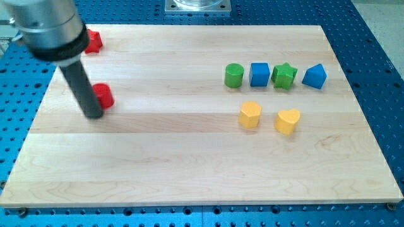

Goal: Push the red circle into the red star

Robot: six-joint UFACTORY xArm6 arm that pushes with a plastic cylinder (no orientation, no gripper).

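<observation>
The red circle (103, 96) lies on the wooden board at the view's left. The red star (93, 41) sits near the board's top left corner, partly hidden behind the arm. My tip (93, 115) rests on the board just left of and slightly below the red circle, touching or nearly touching it. The rod slants up to the left toward the arm's grey body. The star is above the circle, a short way apart.
A green cylinder (234, 75), blue cube (259, 74), green star (284, 75) and blue block (315, 76) form a row at the upper right. A yellow hexagon (250, 115) and yellow heart (287, 120) lie below them.
</observation>
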